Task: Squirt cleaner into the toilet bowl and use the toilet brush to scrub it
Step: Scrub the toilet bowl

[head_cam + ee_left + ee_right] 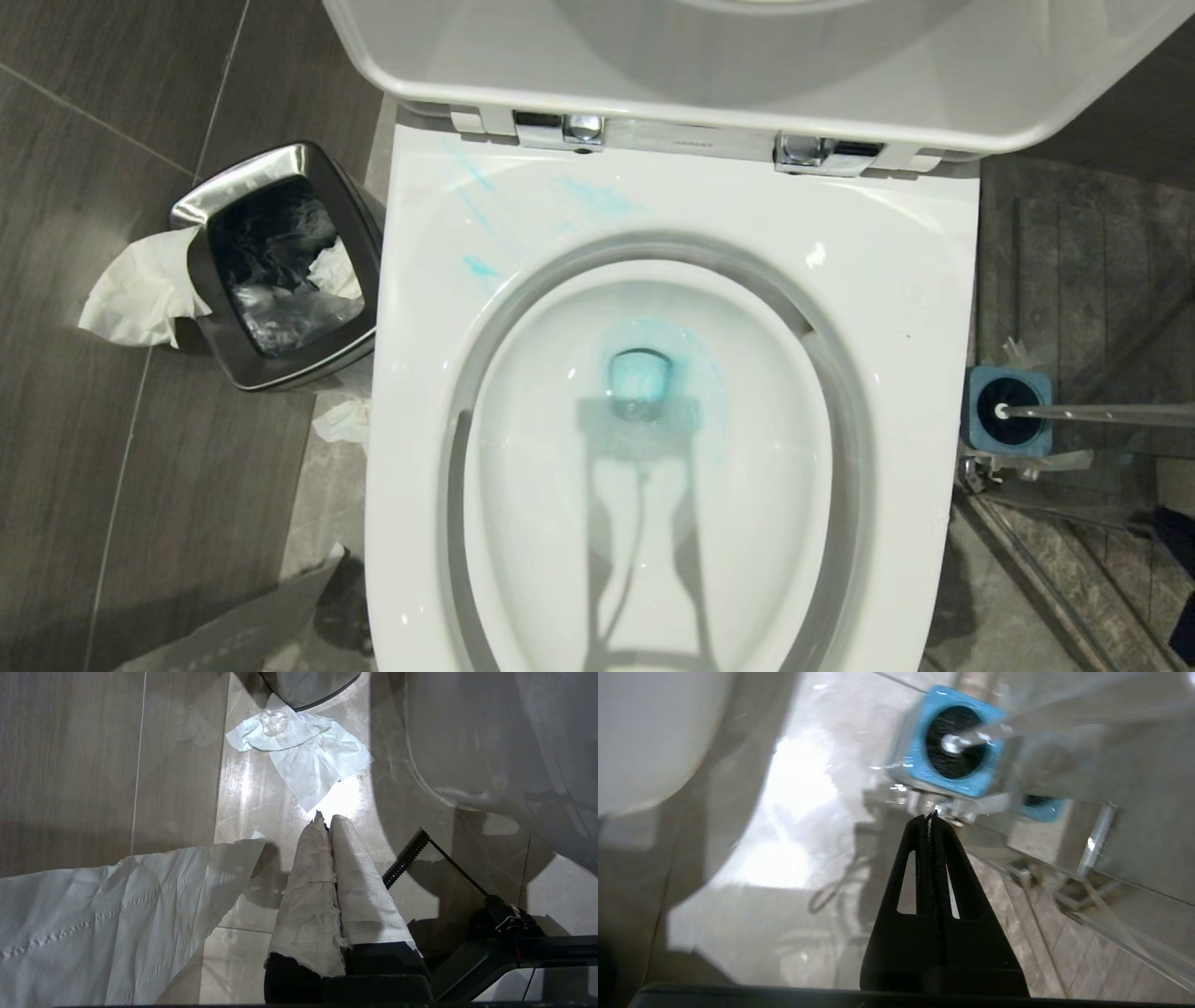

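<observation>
Nearest the lens, the right gripper (932, 814) points down at the tiled floor, its black fingers pressed together and empty, tip just short of the blue holder (945, 742). The toilet brush (957, 742) stands in that holder, black head seated, pale handle slanting away. The left gripper (325, 819), fingers wrapped in white paper and closed on nothing, hangs low over the floor near a crumpled tissue (303, 756). In the head view, the toilet bowl (915, 280) is open, lid raised; the cleaner (639, 373) tints the water teal and smears the rim. A steel waste bin (280, 266) stands at the bowl's left, the holder at its right.
</observation>
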Available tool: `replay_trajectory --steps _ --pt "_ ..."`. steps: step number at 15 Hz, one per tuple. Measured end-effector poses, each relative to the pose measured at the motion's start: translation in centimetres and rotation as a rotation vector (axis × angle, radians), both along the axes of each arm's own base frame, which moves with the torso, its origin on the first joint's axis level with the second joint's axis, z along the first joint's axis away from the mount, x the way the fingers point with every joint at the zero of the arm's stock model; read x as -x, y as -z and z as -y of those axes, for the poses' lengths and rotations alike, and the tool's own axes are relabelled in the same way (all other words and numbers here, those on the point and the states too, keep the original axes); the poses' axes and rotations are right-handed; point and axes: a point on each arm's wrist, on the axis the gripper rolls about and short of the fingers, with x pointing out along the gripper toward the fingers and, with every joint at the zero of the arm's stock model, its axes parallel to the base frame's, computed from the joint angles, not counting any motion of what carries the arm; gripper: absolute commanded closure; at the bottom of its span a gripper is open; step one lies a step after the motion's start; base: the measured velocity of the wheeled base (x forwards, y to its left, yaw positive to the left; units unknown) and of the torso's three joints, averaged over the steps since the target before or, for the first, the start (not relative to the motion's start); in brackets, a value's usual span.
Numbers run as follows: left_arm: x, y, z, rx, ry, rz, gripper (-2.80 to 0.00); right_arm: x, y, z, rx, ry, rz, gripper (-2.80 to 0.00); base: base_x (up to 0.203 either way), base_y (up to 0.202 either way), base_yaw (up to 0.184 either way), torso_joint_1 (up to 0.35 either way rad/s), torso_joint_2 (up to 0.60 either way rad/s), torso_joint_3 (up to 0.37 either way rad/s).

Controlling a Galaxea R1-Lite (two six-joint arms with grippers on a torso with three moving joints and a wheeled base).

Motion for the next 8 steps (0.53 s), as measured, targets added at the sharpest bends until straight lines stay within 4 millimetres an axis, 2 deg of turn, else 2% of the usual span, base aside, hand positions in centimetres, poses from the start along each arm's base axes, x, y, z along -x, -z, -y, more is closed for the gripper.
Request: replay_trajectory --steps 5,6,8 --pt "0.0 0.0 0.0 0.000 0.000 0.000 0.00 -2.5 1.3 0.7 -0.099 0.149 -0.076 0.00 0.000 0.000 0.000 0.000 0.00 0.000" --pt "0.0 0.0 0.0 0.000 0.001 0.000 0.00 -2.8 1.5 0.8 -0.112 0.154 -0.088 -2.80 0.000 0.000 0.000 0.000 0.00 0.000" --pt "0.0 0.0 0.0 0.000 0.001 0.000 0.00 -3.4 1.6 0.9 -0.120 0.163 -0.089 -2.80 0.000 0.000 0.000 0.000 0.00 0.000"
